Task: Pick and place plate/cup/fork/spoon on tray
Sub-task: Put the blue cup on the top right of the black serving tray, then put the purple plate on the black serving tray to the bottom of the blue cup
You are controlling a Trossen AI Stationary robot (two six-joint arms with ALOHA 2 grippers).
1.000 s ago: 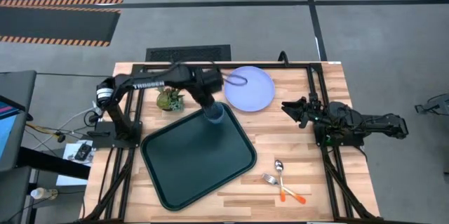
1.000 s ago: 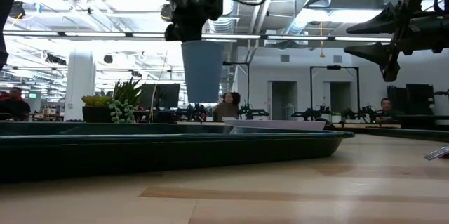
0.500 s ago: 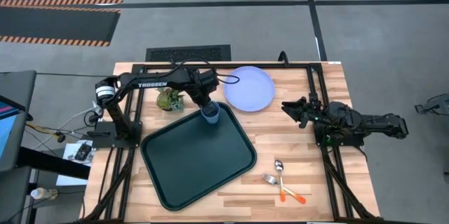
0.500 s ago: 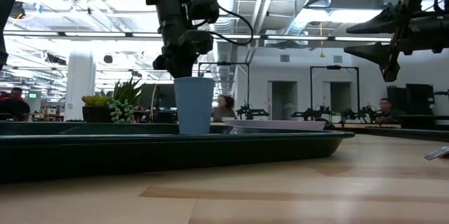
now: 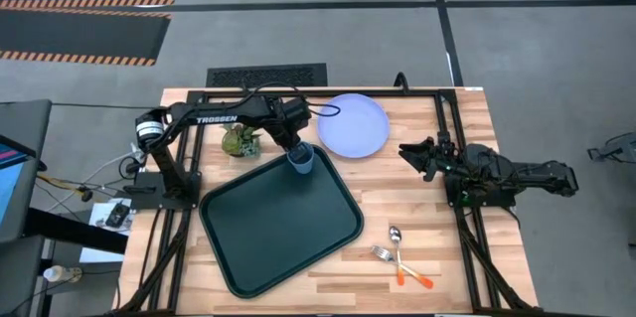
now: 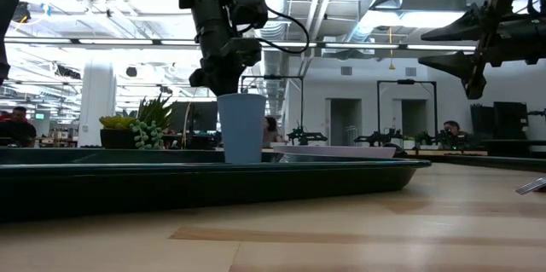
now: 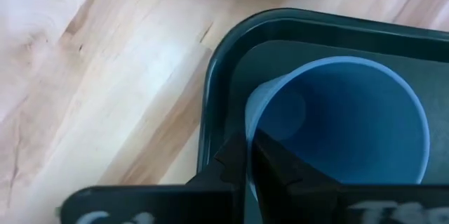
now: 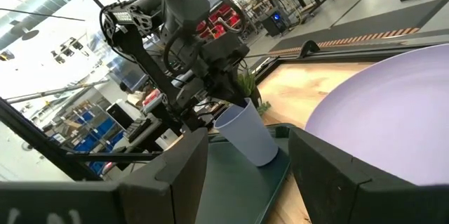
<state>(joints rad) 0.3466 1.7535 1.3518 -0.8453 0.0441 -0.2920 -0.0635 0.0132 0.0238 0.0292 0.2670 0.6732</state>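
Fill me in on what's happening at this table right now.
The left gripper is pinching the rim of the small blue cup, standing it in the far corner of the large dark green tray. The pale lavender plate lies on the wood just beyond that corner. The orange-handled fork and spoon lie near the table's front. The right gripper waits open at the table's right side.

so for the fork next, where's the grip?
Take the fork by its orange handle, from straight above with fingers across it. It lies flat on the table, crossing the spoon near the handles, so grip at the free handle end.
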